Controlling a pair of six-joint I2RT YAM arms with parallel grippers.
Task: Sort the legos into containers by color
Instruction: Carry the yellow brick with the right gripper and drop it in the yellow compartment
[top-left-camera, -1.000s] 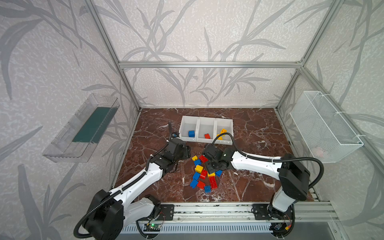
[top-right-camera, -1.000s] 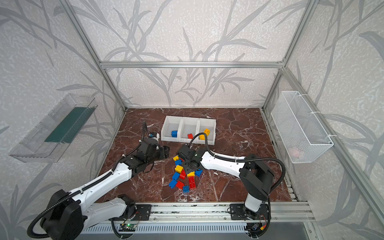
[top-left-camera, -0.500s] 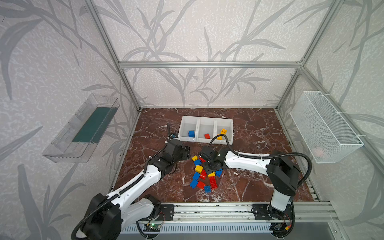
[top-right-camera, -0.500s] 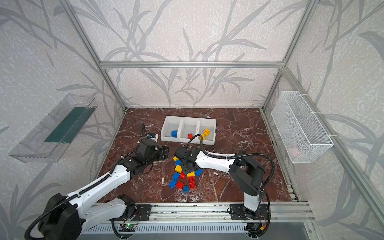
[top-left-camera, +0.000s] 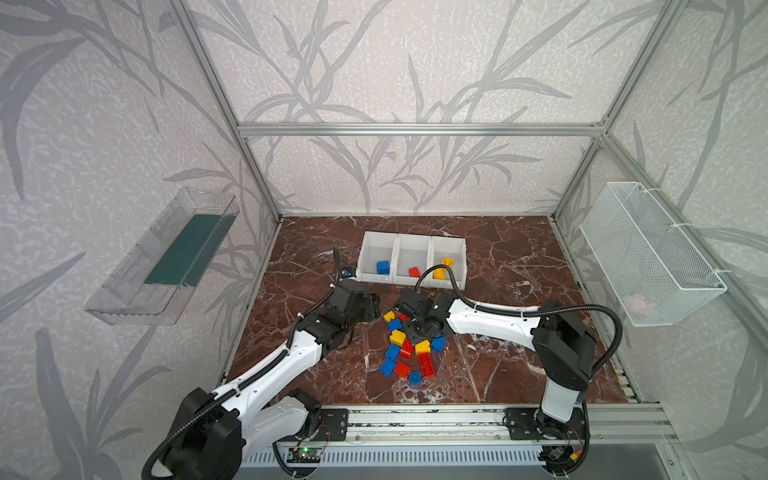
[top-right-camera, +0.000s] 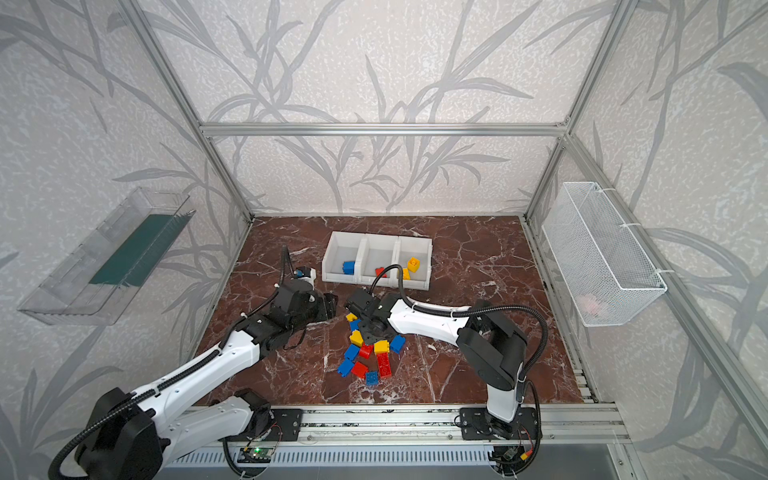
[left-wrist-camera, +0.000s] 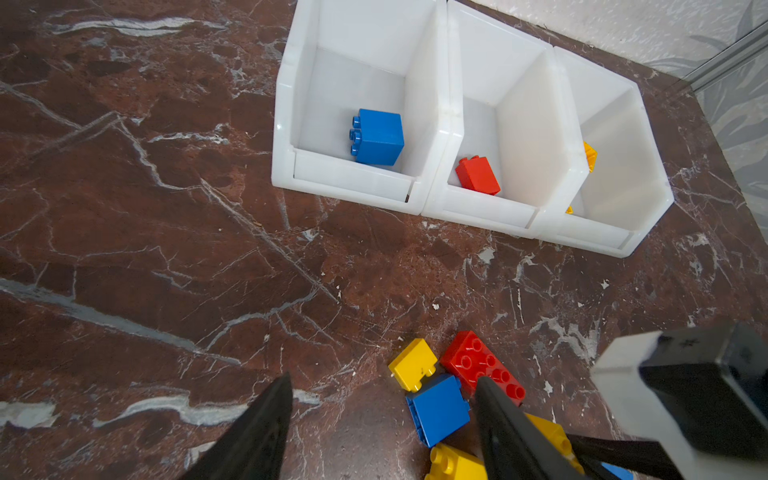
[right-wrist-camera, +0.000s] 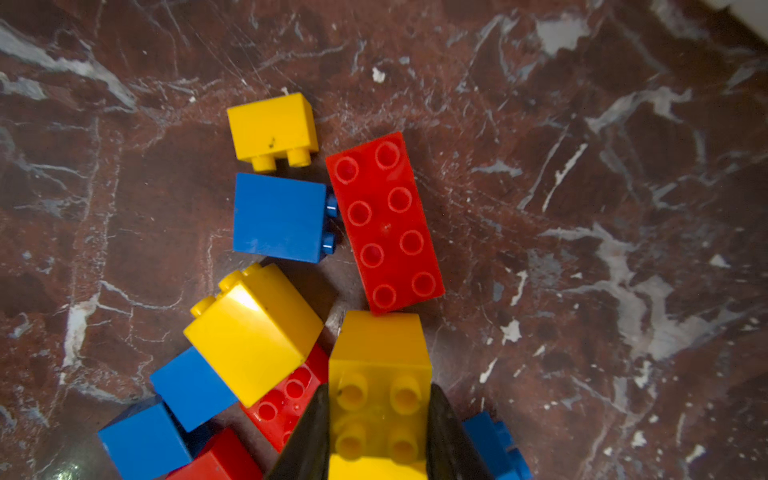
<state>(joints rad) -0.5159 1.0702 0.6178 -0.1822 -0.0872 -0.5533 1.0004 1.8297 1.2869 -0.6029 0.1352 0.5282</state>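
Right wrist view: the right end effector (right-wrist-camera: 379, 390) was closed on a yellow brick (right-wrist-camera: 378, 353), with one finger against each of two opposite sides.
Held brick, orientation: its studs faced the wrist camera. Its near end was cut off by the frame, so its long axis could not be told.
Long red brick (right-wrist-camera: 384, 222): it lay flat on the bench (right-wrist-camera: 582, 166) with eight studs up and its long axis running away from the end effector. Its near end met the far edge of the held brick.
Neighbours: a loose blue brick (right-wrist-camera: 278, 216) lay on its side with its studs pointing at the long red brick. A small yellow brick (right-wrist-camera: 272, 126) lay on its side with its studs pointing at the loose blue brick.
Left end effector (left-wrist-camera: 382, 378): the jaws were apart with nothing between them, above bare bench just beside the pile.
Loose legos (top-left-camera: 405, 345): in both top views they formed a mixed red, blue and yellow pile on the bench, between the two arms and nearer than the containers.
Containers (top-left-camera: 399, 249): three white bins were joined in a row, and the long axis of the row ran left to right across the far bench.
Left bin: a binned blue brick (left-wrist-camera: 378, 137) lay on its side with its studs pointing away from the middle bin.
Middle bin: it held a binned red brick (left-wrist-camera: 478, 174).
Right bin: it held binned yellow bricks (top-left-camera: 447, 262).
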